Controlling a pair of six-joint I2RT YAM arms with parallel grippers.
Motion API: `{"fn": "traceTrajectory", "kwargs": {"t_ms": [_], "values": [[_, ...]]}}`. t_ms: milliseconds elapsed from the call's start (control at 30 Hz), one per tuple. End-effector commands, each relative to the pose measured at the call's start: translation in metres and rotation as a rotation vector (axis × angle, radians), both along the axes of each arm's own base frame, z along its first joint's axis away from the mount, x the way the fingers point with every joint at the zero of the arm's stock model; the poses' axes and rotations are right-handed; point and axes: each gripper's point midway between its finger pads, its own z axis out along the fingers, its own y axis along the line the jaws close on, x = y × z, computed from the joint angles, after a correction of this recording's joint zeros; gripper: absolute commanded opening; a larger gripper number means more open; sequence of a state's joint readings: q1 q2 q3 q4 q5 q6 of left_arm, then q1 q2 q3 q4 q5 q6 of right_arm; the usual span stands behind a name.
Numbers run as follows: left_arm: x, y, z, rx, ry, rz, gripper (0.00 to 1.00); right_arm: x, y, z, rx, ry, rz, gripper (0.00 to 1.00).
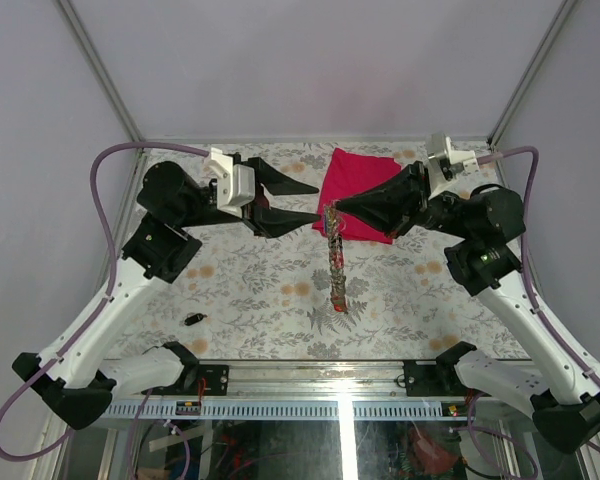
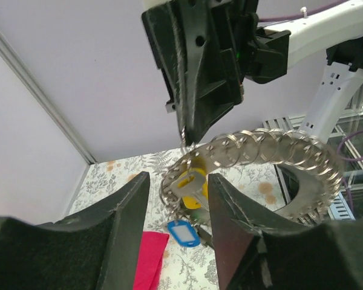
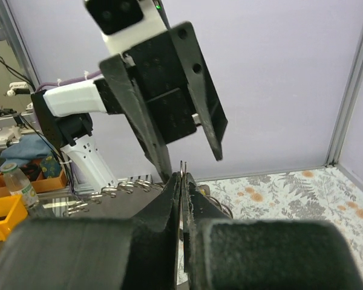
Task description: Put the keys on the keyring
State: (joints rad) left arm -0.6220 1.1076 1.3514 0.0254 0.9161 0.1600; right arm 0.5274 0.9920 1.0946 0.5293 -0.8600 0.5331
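The job looks partly done. The right gripper (image 1: 333, 208), fingers pressed together, pinches the keyring (image 2: 169, 173) by its top edge, high over the middle of the table (image 1: 260, 290). One chain of linked rings (image 2: 278, 148) trails from it. Two keys hang on the ring: a yellow-headed key (image 2: 190, 183) and a blue-headed key (image 2: 183, 232). One small dark piece (image 1: 193, 319), likely a third key, lies on the table at the near left, well apart and not yet threaded. The left gripper (image 1: 312, 201) faces the ring, fingers spread, holding nothing. One red cloth (image 1: 355, 178) lies at the far side.
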Motion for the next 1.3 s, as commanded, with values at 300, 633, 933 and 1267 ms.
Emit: {"fn": "traceTrajectory", "kwargs": {"t_ms": [300, 633, 933, 1267], "values": [[-0.022, 0.002, 0.032, -0.208, 0.055, -0.104, 0.38, -0.024, -0.012, 0.029, 0.067, -0.209, 0.009, 0.0], [-0.022, -0.003, 0.027, -0.189, 0.075, -0.131, 0.34, -0.024, -0.013, 0.03, 0.074, -0.21, 0.005, 0.0], [-0.018, -0.009, 0.021, -0.176, 0.099, -0.142, 0.31, -0.025, -0.014, 0.031, 0.076, -0.213, 0.004, 0.0], [-0.017, -0.017, 0.014, -0.155, 0.119, -0.166, 0.27, -0.026, -0.014, 0.032, 0.078, -0.217, 0.004, 0.0]]}}
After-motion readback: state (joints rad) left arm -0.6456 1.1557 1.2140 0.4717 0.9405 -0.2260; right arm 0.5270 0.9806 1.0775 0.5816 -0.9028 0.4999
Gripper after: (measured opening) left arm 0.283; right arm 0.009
